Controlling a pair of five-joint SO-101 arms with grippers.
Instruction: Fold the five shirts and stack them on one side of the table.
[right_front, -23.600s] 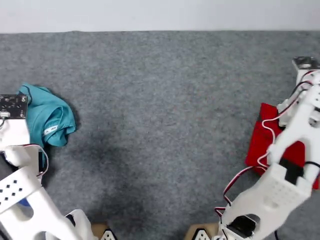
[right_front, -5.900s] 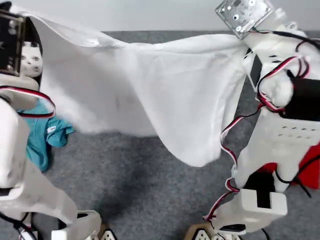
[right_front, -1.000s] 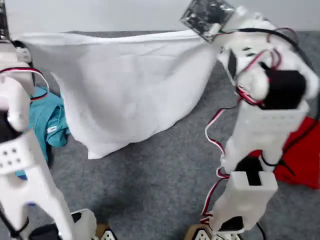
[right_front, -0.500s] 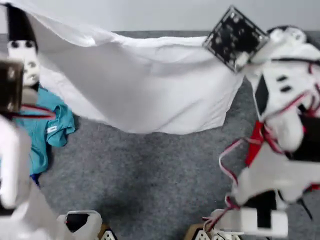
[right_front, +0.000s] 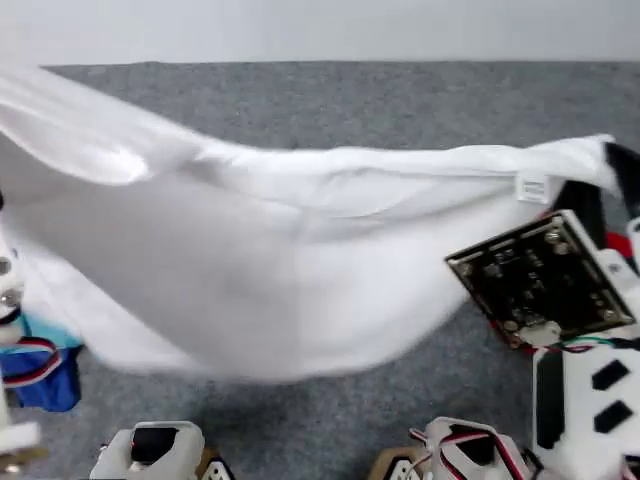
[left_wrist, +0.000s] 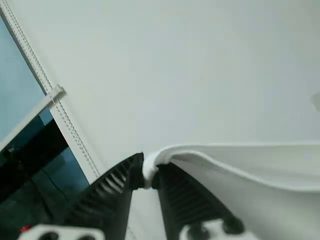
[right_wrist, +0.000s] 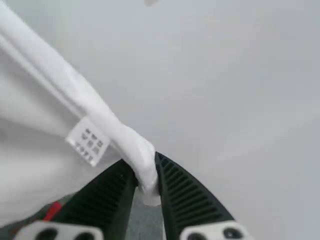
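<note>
Nearest item: my left pincer (left_wrist: 148, 175) is clamped narrow on a rolled edge of the white shirt (right_front: 300, 270). My right pincer (right_wrist: 146, 185) is likewise clamped on the opposite edge, just beside the sewn-in label (right_wrist: 88, 141).

Task's thing: the white shirt hangs in the air between my two arms, spread wide over the grey table (right_front: 330, 100), sagging in the middle. It is unfolded and not laid down.

Progress, as a judgement: early. This shirt has yet to be spread flat, folded and stacked. A patch of blue-green fabric (right_front: 55, 375) lies beneath the shirt's lower edge by my left arm, and a scrap of red cloth (right_wrist: 50, 212) shows under my right pincer. I take both for other shirts, though I cannot tell whether they are folded. No finished stack can be confirmed.

Obstructions: the raised shirt screens most of the table. The circuit board (right_front: 540, 290) on my right wrist sits close against the cloth.

Farthest: a plain wall and a window blind (left_wrist: 55, 95).
</note>
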